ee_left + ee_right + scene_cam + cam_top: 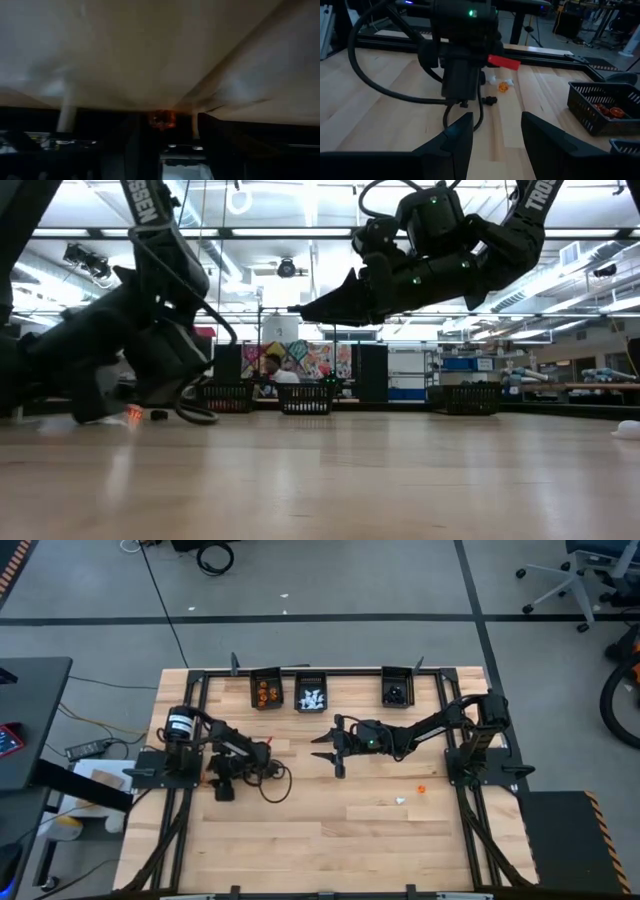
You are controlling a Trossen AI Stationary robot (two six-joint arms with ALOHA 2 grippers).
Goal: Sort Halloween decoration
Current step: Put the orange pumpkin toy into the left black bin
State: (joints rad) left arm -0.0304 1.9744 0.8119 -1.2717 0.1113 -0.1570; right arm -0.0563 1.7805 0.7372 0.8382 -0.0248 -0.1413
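The Halloween decoration shows as tiny trinkets. An orange one (503,86), two white ones (492,79) and a black one (491,100) lie on the table beside my left gripper (271,752). In the left wrist view the orange trinket (162,119) lies just ahead of the gap of that gripper (167,134), which is low over the table and open. My right gripper (331,750) hangs open above the table's middle with nothing between its fingers. One more orange trinket (421,787) and a white one (400,800) lie toward the right.
Three small black bins stand along the far edge: one with orange pieces (265,691), one with white pieces (311,696), one with dark pieces (397,690). A dark frame (440,690) rims the table. Bare wood lies toward the near edge.
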